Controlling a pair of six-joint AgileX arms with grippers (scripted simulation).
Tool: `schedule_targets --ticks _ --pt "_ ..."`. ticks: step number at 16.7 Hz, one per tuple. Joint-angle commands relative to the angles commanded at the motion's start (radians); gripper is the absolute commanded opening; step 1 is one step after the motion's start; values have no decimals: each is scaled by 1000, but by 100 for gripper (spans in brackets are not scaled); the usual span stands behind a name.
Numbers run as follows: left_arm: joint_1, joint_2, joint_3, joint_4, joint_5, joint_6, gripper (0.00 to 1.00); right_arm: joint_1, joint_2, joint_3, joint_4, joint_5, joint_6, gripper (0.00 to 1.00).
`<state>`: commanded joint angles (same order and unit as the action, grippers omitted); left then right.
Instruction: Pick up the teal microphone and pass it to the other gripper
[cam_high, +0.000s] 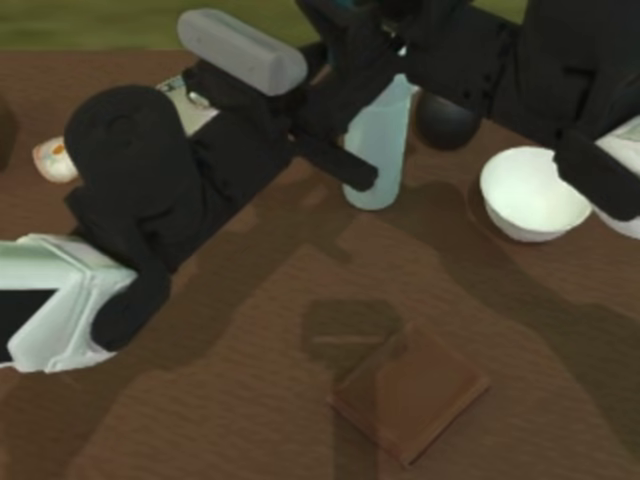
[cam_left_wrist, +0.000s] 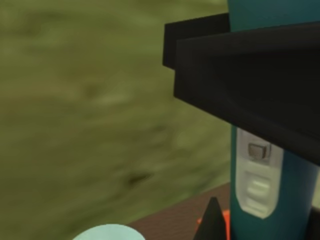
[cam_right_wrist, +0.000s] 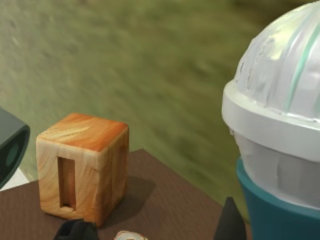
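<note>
We begin with the brown worktop (cam_high: 250, 400), over whose far edge both our arms reach, meeting high up near the middle. Our left arm crosses from the left side; its gripper (cam_high: 345, 85) is hard to pick out from above among the black shapes. In its wrist view black fingers (cam_left_wrist: 250, 90) cross the teal microphone (cam_left_wrist: 272, 200), pressed against the handle just above the white switch panel. Our right gripper (cam_high: 420, 30) comes in from the right, and its wrist view shows the silver-grey mesh head (cam_right_wrist: 280, 100) close by, with the teal collar beneath.

So the microphone is off the worktop, held in the air between the two grippers above the pale bottle (cam_high: 378, 150). We judge the pick-up done and the handover in progress: the left jaws look clamped on the handle, while we cannot tell how the right jaws stand. What remains, as far as we can see, is for one gripper to let go and draw clear.

Smaller things lie around: a white bowl (cam_high: 533, 192) at right, a brown square block (cam_high: 410, 392) in front, a wooden cube (cam_right_wrist: 82, 167) at the back.
</note>
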<state>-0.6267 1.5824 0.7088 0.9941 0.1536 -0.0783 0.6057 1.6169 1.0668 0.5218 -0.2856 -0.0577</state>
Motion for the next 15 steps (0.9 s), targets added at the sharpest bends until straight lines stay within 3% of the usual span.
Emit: schedule_targets --ticks 13,15 --pt "0 0 0 0 0 0 98 0 0 0 0 0 0 0" --pt "0 0 0 0 0 0 100 0 0 0 0 0 0 0"
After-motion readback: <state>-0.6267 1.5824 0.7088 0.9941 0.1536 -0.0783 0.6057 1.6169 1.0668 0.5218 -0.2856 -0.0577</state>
